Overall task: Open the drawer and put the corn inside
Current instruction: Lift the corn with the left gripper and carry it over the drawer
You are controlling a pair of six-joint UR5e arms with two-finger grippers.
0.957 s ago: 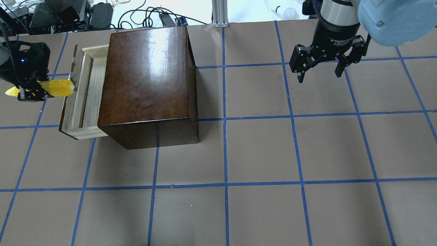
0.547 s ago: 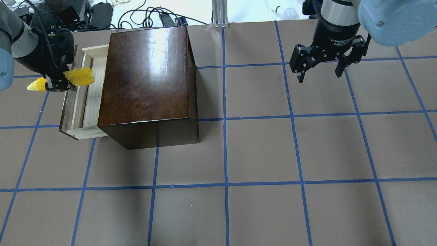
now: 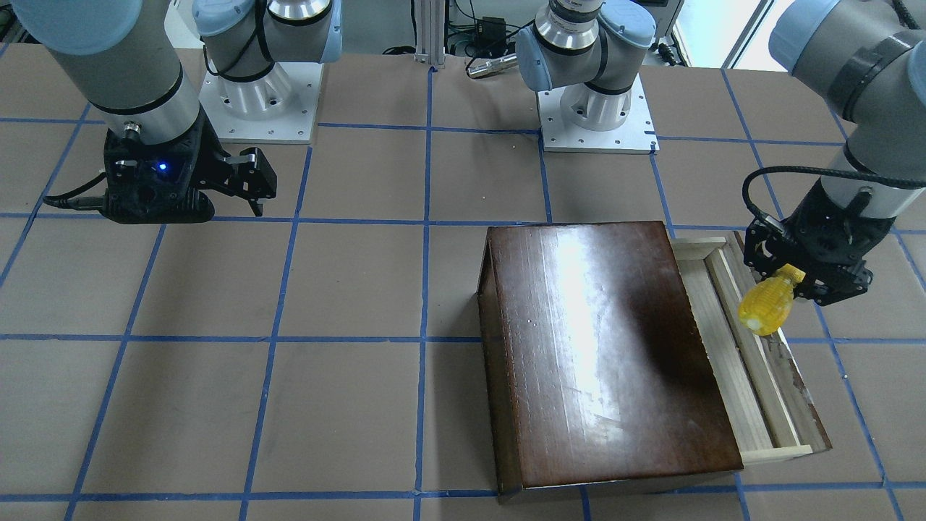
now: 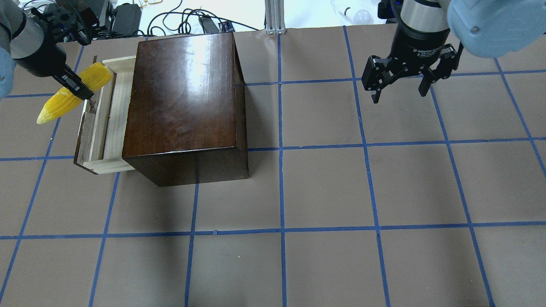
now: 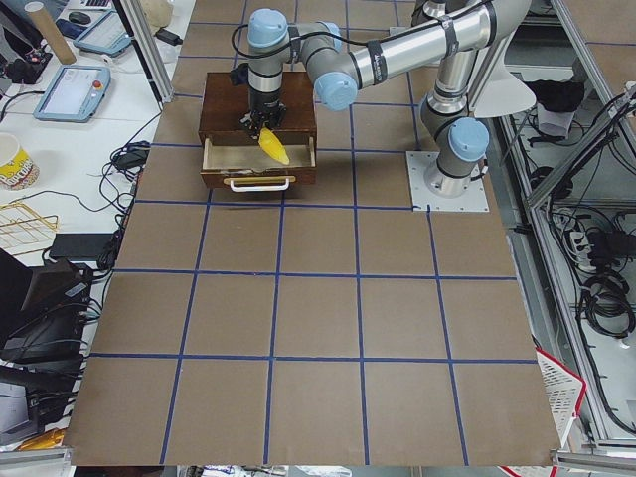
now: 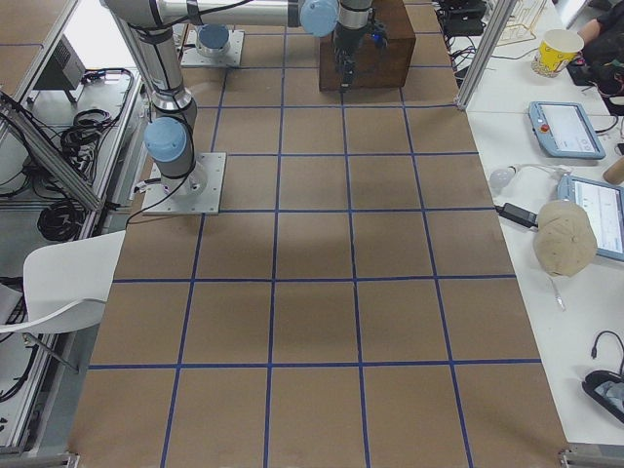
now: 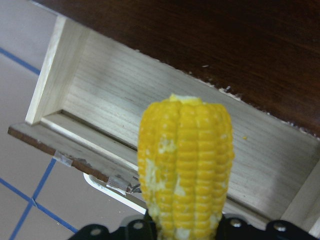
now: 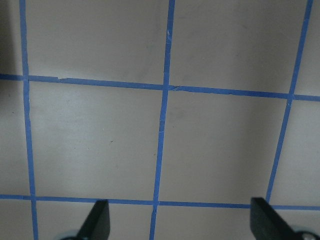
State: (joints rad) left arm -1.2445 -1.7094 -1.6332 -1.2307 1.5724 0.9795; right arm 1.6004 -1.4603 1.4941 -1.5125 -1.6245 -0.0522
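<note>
The drawer [image 4: 106,123] of pale wood stands pulled out from the large dark-brown wooden box [image 4: 183,102]; it also shows in the front-facing view [image 3: 752,362] and the left wrist view [image 7: 115,110]. My left gripper [image 4: 79,87] is shut on the yellow corn [image 4: 70,94] and holds it tilted above the drawer's far end, its blunt end pointing toward the drawer. The corn fills the left wrist view [image 7: 185,165] and shows in the front-facing view [image 3: 767,304]. My right gripper [image 4: 399,89] is open and empty, high over the table at the far right.
The brown table carries a grid of blue tape lines [image 4: 281,149]. Cables and black gear [image 4: 85,17] lie beyond the far edge behind the box. The drawer's metal handle [image 5: 260,183] faces the table's left end.
My left gripper has carried the corn from beside the drawer front up over the drawer's far end and tilted it. The right arm has not moved.
</note>
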